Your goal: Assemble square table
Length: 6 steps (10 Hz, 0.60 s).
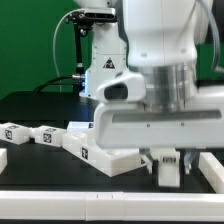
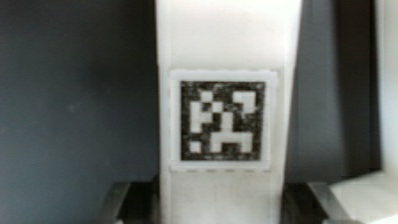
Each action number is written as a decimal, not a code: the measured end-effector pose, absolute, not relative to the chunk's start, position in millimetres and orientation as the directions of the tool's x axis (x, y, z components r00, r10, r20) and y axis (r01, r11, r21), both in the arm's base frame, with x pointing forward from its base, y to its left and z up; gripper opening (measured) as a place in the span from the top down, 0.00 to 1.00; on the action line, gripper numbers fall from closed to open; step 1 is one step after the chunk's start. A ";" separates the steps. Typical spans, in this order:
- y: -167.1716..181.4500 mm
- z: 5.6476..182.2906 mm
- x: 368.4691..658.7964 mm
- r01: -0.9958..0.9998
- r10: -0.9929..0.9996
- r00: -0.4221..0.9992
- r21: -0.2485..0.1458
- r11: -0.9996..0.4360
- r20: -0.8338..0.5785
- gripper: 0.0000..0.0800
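**Leg, held position**: white plastic bar, long and straight-sided, lying between the two fingers in the wrist view. In the exterior view, low under the arm and close above the black table, towards the exterior view's right.

**Tag**: black-and-white square pattern on the leg's facing side, about midway along the visible length, sharp enough to see as a block pattern and no finer.

**Gripper**: fingers narrow, one on each side of the leg, close against its edges. A thin dark line on one side, so firm contact with the pads cannot be told. In the exterior view, pointing down, largely covered by the hand's broad white body.

**Robot arm**: large, white, filling the upper right of the exterior view.

**Square tabletop**: white, rimmed, flat on the table just beside the gripper on the exterior view's left. Only two corners and the side between them visible, the remainder behind the arm.

**Loose legs**: two short white pieces with tags, on the table at the exterior view's left, near each other, well apart from the gripper.

**White border bar**: along the near table edge.
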<state>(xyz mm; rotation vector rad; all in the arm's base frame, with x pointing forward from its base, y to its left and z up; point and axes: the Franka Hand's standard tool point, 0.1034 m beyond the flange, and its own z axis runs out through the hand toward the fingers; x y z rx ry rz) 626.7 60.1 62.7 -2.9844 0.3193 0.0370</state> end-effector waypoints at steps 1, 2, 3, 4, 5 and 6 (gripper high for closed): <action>68.4 78.4 621.0 -0.197 -0.194 0.980 -0.139 -0.971 -0.031 0.64; 71.2 84.0 618.1 -0.192 -0.190 0.981 -0.140 -0.971 -0.028 0.64; 69.7 80.5 617.9 -0.196 -0.193 0.981 -0.140 -0.971 -0.031 0.64; 69.6 79.6 617.6 -0.196 -0.194 0.981 -0.140 -0.971 -0.032 0.64; 69.6 79.6 617.6 -0.196 -0.194 0.981 -0.140 -0.971 -0.032 0.64; 69.5 79.5 617.6 -0.196 -0.194 0.981 -0.140 -0.971 -0.032 0.64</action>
